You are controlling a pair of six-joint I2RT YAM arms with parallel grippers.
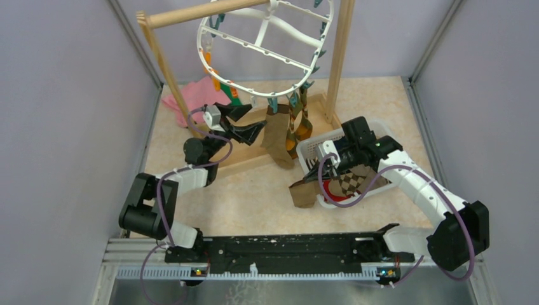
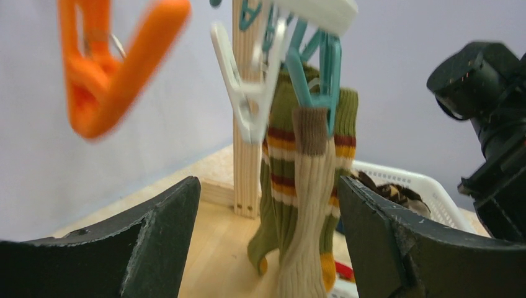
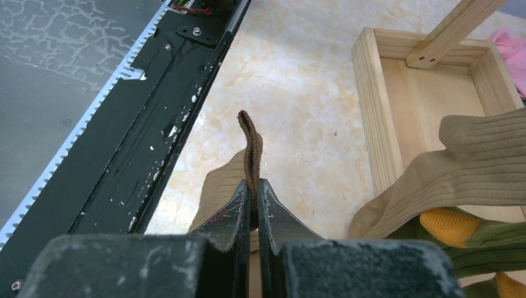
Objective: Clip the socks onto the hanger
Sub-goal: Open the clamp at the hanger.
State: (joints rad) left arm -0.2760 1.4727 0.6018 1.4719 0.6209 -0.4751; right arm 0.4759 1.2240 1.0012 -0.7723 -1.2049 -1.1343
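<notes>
My left hand [image 1: 256, 122] hangs released, jaws wide, just before three socks [image 2: 307, 186] clipped to the hanger [image 1: 203, 41] near the far edge of the table [image 1: 254, 203]. My right hand [image 3: 254, 186] is clenched on a tan sock [image 3: 249, 139] by its brown cuff, beside the basket [image 1: 304, 147].

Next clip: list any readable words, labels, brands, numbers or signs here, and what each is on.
None readable. No print shows on the hanger, its clips, the hung socks, the basket, or the tan sock pinched by the right gripper.
White specks on the black base rail are scuffs, not letters.
</notes>
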